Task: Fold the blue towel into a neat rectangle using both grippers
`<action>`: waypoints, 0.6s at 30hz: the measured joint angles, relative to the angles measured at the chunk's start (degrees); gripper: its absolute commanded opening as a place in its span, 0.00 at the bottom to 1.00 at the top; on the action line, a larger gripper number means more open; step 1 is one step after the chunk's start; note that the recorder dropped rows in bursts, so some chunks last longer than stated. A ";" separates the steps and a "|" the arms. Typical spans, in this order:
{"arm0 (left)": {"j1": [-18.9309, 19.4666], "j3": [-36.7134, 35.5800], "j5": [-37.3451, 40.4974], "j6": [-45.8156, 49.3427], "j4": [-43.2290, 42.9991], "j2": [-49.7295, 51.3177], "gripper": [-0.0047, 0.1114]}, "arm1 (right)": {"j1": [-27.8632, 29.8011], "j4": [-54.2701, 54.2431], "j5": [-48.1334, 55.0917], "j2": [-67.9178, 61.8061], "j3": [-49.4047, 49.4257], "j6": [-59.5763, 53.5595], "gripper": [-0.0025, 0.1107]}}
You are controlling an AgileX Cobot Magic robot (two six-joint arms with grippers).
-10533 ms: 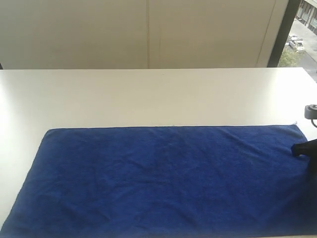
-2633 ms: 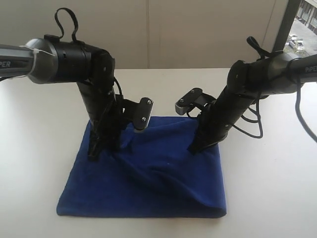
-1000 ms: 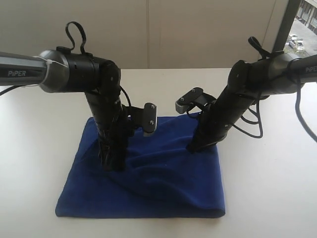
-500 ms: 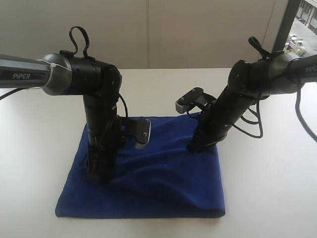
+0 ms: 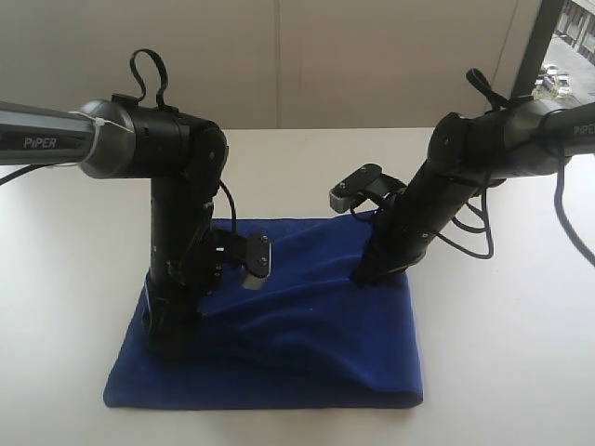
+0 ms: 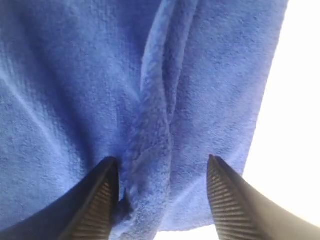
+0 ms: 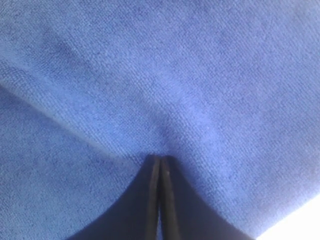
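There's the deep royal-blue plush towel [image 5: 307, 325] folded over but rumpled; left hand [image 6: 162, 160] spread open astride a raised ridge; right hand [image 7: 160, 159] clenched, tips pressing cloth; smoothing looks left.

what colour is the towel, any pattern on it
Deep royal blue, plain, no pattern. The towel shows best in the exterior view.

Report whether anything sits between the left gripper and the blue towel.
Nothing visible does. The black left gripper stands with its jaws open astride a raised fold of the deep-blue plush towel, near the cloth's edge. The black right gripper is shut, its tip against the cloth.
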State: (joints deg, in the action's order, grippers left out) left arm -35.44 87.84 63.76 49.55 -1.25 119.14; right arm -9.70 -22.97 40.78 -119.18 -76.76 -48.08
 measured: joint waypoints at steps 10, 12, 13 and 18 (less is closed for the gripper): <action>0.00 0.00 0.79 -6.83 0.00 0.00 0.53 | 0.00 0.00 -0.24 0.00 0.00 0.00 0.02; 0.00 0.00 0.79 -8.42 0.00 0.00 0.53 | 0.00 0.00 -0.35 0.00 0.00 0.11 0.02; 0.00 0.00 0.79 -8.67 -0.16 0.00 0.53 | 0.00 0.00 -0.35 0.00 0.00 0.11 0.02; 0.00 0.19 0.79 -11.61 -3.11 0.00 0.53 | 0.00 0.00 -0.35 0.00 0.00 0.34 0.02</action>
State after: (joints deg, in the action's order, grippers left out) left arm -35.44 88.03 64.55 37.95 -4.36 119.14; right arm -9.70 -22.97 40.42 -119.18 -76.76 -47.74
